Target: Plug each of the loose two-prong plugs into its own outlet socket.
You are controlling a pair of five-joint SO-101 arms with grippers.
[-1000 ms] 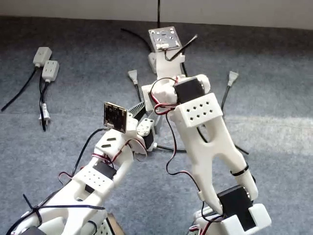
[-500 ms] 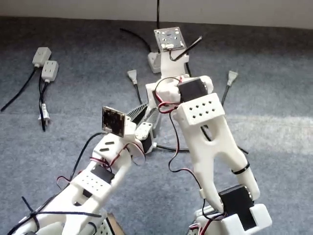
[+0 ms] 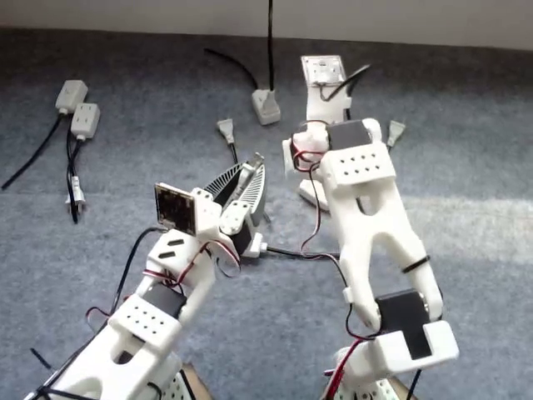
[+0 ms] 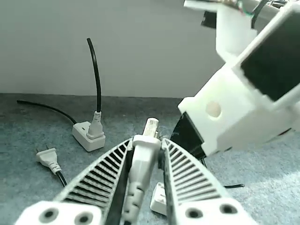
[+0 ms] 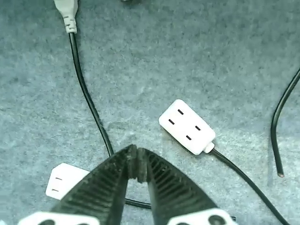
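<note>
The left gripper [image 4: 146,140] pinches a white two-prong plug [image 4: 140,164], prongs pointing away from the wrist. The right gripper [image 5: 137,161] has its tips pressed together above the grey carpet [image 5: 211,56], over a thin black cable [image 5: 89,108]. A white rectangular outlet socket [image 5: 187,126] lies just beside it.

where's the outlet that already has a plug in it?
High view: the occupied outlet sits at the carpet's far side near the wall, between a loose plug and the right arm's wrist.
</note>
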